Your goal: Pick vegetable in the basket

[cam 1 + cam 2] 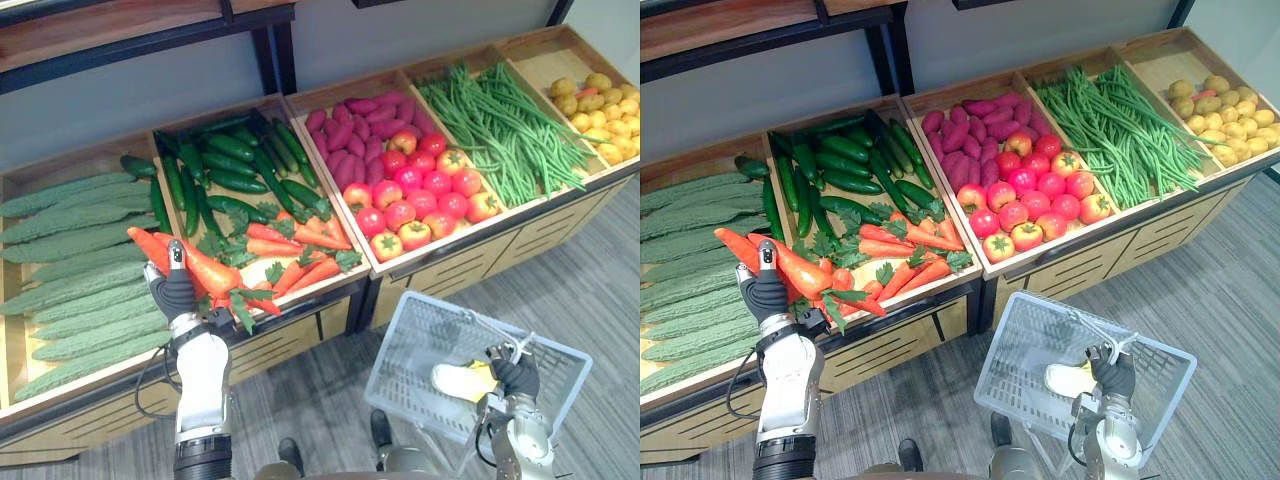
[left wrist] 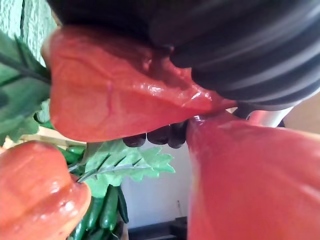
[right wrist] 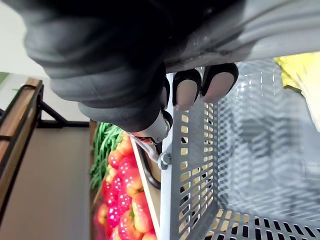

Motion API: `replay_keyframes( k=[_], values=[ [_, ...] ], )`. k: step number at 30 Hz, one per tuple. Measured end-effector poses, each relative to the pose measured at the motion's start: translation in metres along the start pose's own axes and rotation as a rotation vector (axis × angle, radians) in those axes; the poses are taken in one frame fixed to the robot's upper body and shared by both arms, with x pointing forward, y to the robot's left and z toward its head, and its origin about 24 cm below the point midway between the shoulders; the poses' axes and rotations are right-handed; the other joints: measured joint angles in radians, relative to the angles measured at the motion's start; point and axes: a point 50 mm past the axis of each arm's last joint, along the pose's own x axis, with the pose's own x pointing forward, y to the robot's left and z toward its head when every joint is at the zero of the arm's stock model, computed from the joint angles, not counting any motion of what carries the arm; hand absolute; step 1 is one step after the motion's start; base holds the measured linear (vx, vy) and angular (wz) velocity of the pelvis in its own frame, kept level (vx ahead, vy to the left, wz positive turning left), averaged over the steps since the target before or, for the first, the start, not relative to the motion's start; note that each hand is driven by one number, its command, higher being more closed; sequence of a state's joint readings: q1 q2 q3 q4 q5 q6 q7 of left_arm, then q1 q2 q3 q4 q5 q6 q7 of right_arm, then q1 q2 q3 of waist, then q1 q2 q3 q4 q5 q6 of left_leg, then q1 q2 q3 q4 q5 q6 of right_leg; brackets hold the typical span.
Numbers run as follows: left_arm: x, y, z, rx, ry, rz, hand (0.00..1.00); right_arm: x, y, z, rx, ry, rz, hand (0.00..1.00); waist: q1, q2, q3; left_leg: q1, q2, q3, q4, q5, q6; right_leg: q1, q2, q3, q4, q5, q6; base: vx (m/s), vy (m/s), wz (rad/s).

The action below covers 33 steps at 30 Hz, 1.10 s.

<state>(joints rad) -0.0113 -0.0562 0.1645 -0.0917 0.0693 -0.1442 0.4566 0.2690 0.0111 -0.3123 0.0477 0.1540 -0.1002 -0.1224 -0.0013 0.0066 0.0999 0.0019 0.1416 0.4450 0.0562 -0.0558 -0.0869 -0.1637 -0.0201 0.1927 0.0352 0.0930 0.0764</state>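
Stand: long light-wood produce stand (image 1: 545, 232), sloped bins side by side, slatted panels along its front.
Dividers: raised pale wooden rims (image 1: 327, 180) between the stand's bins.
Wall: plain pale grey wall (image 1: 400, 40), directly behind the stand.
Shelf: brown wooden board on a black metal frame (image 1: 110, 35), above the stand's back edge.
Post: black metal upright (image 1: 272, 55), behind the stand's middle.
Floor: grey wood-grain plank floor (image 1: 590, 295), in front of the stand.

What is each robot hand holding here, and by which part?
The left robot hand grips two carrots by their narrower parts. The right robot hand holds the basket by its wire handle.
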Motion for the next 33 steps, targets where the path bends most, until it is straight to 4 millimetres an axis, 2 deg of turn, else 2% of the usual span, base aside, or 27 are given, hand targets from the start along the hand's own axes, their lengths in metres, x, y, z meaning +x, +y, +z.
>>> replay_keyframes(
  k=[3,4,5,6,7,8,9,10,11,12,13,15,16,17,18,19,20,21,22,23,24,25,27,28,30,33],
  values=[
    [-0.001,-0.006,0.01,-0.048,-0.035,-0.03,1.0,0.002,0.009,0.01,0.007,-0.046,0.021,1.0,0.005,-0.005,-0.002,-0.026,0.054,0.079,0.161,-0.093,-0.006,-0.021,0.035,0.06,0.013,-0.003,0.014,-0.04,0.016,-0.98],
    [-0.001,-0.008,0.016,-0.072,-0.063,-0.048,1.0,0.006,0.014,0.015,0.017,-0.064,0.03,1.0,0.008,-0.01,-0.003,-0.026,0.077,0.131,0.199,-0.115,-0.006,-0.047,0.022,-0.017,0.001,-0.037,0.004,-0.11,0.013,-1.24],
    [-0.001,-0.009,0.017,-0.08,-0.071,-0.051,1.0,0.008,0.017,0.018,0.023,-0.074,0.038,1.0,0.009,-0.009,-0.004,-0.024,0.092,0.161,0.204,-0.119,-0.005,-0.053,0.008,-0.09,0.003,-0.057,-0.024,-0.1,-0.009,-1.28],
    [0.0,-0.01,0.019,-0.088,-0.08,-0.058,1.0,0.009,0.025,0.019,0.03,-0.081,0.057,1.0,0.011,-0.011,-0.007,-0.02,0.12,0.21,0.204,-0.121,-0.003,-0.075,-0.036,-0.27,0.02,-0.072,-0.059,0.02,-0.014,-1.24],
    [0.001,-0.009,0.018,-0.077,-0.081,-0.065,1.0,0.012,0.036,0.018,0.039,-0.076,0.091,1.0,0.011,-0.032,-0.007,0.006,0.123,0.268,0.198,-0.121,-0.006,-0.091,-0.097,-0.476,0.055,-0.075,-0.09,0.04,-0.02,-1.25],
    [0.001,-0.008,0.016,-0.07,-0.073,-0.071,1.0,0.012,0.041,0.018,0.041,-0.072,0.106,1.0,0.013,-0.036,-0.009,0.023,0.12,0.293,0.197,-0.122,-0.016,-0.085,-0.119,-0.558,0.064,-0.068,-0.103,0.12,-0.05,-1.43],
    [0.001,-0.008,0.011,-0.057,-0.057,-0.084,1.0,0.014,0.049,0.014,0.041,-0.054,0.138,1.0,0.016,-0.039,-0.01,0.065,0.127,0.327,0.193,-0.124,-0.022,-0.065,-0.14,-0.669,0.067,-0.018,-0.14,0.11,-0.09,-1.2],
    [0.001,-0.009,0.011,-0.058,-0.055,-0.094,1.0,0.014,0.052,0.013,0.038,-0.05,0.158,1.0,0.012,-0.04,-0.01,0.082,0.128,0.327,0.191,-0.127,-0.028,-0.064,-0.136,-0.669,0.068,0.02,-0.126,0.11,-0.116,-1.12],
    [0.001,-0.011,0.01,-0.062,-0.052,-0.104,1.0,0.014,0.053,0.013,0.033,-0.051,0.165,1.0,0.01,-0.03,-0.01,0.089,0.137,0.327,0.19,-0.133,-0.037,-0.068,-0.119,-0.65,0.067,0.02,-0.115,0.08,-0.106,-0.85],
    [0.0,-0.016,0.009,-0.072,-0.041,-0.124,1.0,0.015,0.053,0.014,0.022,-0.052,0.169,1.0,0.007,-0.012,-0.009,0.102,0.155,0.33,0.191,-0.139,-0.047,-0.073,-0.089,-0.623,0.064,0.012,-0.119,0.08,-0.087,-0.7],
    [-0.001,-0.019,0.007,-0.077,-0.03,-0.141,1.0,0.015,0.053,0.014,0.018,-0.046,0.171,1.0,0.001,-0.008,-0.01,0.109,0.165,0.332,0.201,-0.139,-0.049,-0.071,-0.077,-0.611,0.063,0.004,-0.12,0.09,-0.082,-0.73],
    [-0.005,-0.031,-0.002,-0.072,0.007,-0.208,1.0,0.016,0.055,0.011,0.0,-0.022,0.19,1.0,-0.016,-0.006,-0.009,0.107,0.241,0.312,0.327,-0.138,-0.049,-0.043,-0.033,-0.579,0.052,-0.012,-0.132,0.12,-0.081,-0.69],
    [-0.008,-0.037,-0.006,-0.071,0.027,-0.241,1.0,0.016,0.059,0.011,-0.005,-0.02,0.209,1.0,-0.014,0.0,-0.005,0.097,0.296,0.272,0.437,-0.129,-0.034,-0.017,0.004,-0.547,0.046,-0.015,-0.137,0.16,-0.144,-1.07],
    [-0.011,-0.04,-0.009,-0.068,0.045,-0.268,1.0,0.014,0.065,0.01,-0.006,-0.018,0.239,1.0,-0.01,0.001,-0.003,0.073,0.327,0.177,0.555,-0.088,0.032,0.008,0.039,-0.501,0.043,-0.024,-0.148,0.15,-0.136,-1.12],
    [-0.012,-0.04,-0.01,-0.07,0.051,-0.277,1.0,0.013,0.069,0.011,-0.004,-0.019,0.257,1.0,-0.009,0.0,-0.003,0.05,0.328,0.107,0.615,-0.054,0.079,0.021,0.045,-0.474,0.036,-0.03,-0.156,0.17,-0.064,-1.23],
    [-0.015,-0.043,-0.012,-0.076,0.061,-0.291,1.0,0.011,0.079,0.013,0.012,-0.027,0.299,1.0,-0.002,0.001,-0.002,-0.004,0.284,-0.048,0.681,-0.096,0.053,0.034,0.053,-0.424,0.026,-0.031,-0.16,0.18,0.024,-1.25],
    [-0.018,-0.047,-0.012,-0.079,0.064,-0.314,1.0,0.012,0.085,0.019,0.039,-0.043,0.326,1.0,0.006,0.001,-0.002,-0.055,0.205,-0.179,0.677,-0.169,0.032,0.035,0.051,-0.375,0.021,-0.032,-0.163,0.18,0.045,-1.24],
    [-0.021,-0.051,-0.012,-0.082,0.066,-0.335,1.0,0.012,0.088,0.022,0.053,-0.051,0.34,1.0,0.011,0.001,-0.002,-0.078,0.166,-0.232,0.661,-0.197,0.036,0.037,0.051,-0.351,0.017,-0.031,-0.165,0.18,0.065,-1.19],
    [-0.025,-0.057,-0.012,-0.086,0.07,-0.372,1.0,0.011,0.093,0.027,0.083,-0.065,0.368,1.0,0.017,0.0,-0.001,-0.114,0.095,-0.325,0.601,-0.238,0.035,0.043,0.051,-0.306,0.013,-0.03,-0.165,0.14,0.061,-0.89],
    [-0.028,-0.059,-0.012,-0.087,0.074,-0.387,1.0,0.01,0.096,0.029,0.093,-0.071,0.381,1.0,0.016,0.0,-0.001,-0.124,0.063,-0.368,0.561,-0.247,0.036,0.05,0.051,-0.289,0.012,-0.03,-0.164,0.19,0.125,-1.18],
    [-0.032,-0.061,-0.014,-0.085,0.083,-0.406,1.0,0.008,0.105,0.033,0.116,-0.079,0.421,1.0,0.017,0.0,-0.001,-0.131,0.003,-0.449,0.456,-0.245,0.033,0.064,0.052,-0.24,0.015,-0.02,-0.149,0.13,0.13,-1.0],
    [-0.033,-0.061,-0.015,-0.083,0.087,-0.409,1.0,0.007,0.109,0.034,0.128,-0.081,0.442,1.0,0.017,0.0,-0.001,-0.131,-0.017,-0.475,0.405,-0.241,0.031,0.068,0.054,-0.213,0.015,-0.016,-0.141,0.12,0.186,-1.18],
    [-0.037,-0.068,-0.013,-0.099,0.086,-0.429,1.0,0.004,0.116,0.041,0.152,-0.103,0.484,1.0,0.022,0.016,0.001,-0.126,-0.016,-0.469,0.312,-0.163,0.021,0.072,0.08,-0.144,0.014,-0.016,-0.106,0.07,0.193,-1.17],
    [-0.037,-0.067,-0.013,-0.091,0.085,-0.435,1.0,-0.003,0.122,0.046,0.204,-0.108,0.513,1.0,0.015,0.001,-0.004,-0.109,-0.02,-0.415,0.293,-0.169,0.032,0.073,0.071,-0.098,-0.006,-0.002,-0.084,0.07,0.195,-1.03],
    [-0.038,-0.071,-0.012,-0.095,0.081,-0.455,1.0,-0.009,0.127,0.055,0.253,-0.132,0.546,1.0,0.015,-0.011,-0.006,-0.094,-0.028,-0.356,0.273,-0.175,0.042,0.068,0.061,-0.044,-0.028,0.013,-0.063,0.06,0.199,-0.86],
    [-0.049,-0.083,-0.013,-0.101,0.094,-0.536,1.0,-0.018,0.136,0.063,0.331,-0.142,0.611,1.0,0.013,-0.018,-0.011,-0.057,-0.048,-0.282,0.222,-0.177,0.058,0.068,0.044,0.029,-0.049,0.022,-0.043,0.05,0.147,-0.7]
  ],
)
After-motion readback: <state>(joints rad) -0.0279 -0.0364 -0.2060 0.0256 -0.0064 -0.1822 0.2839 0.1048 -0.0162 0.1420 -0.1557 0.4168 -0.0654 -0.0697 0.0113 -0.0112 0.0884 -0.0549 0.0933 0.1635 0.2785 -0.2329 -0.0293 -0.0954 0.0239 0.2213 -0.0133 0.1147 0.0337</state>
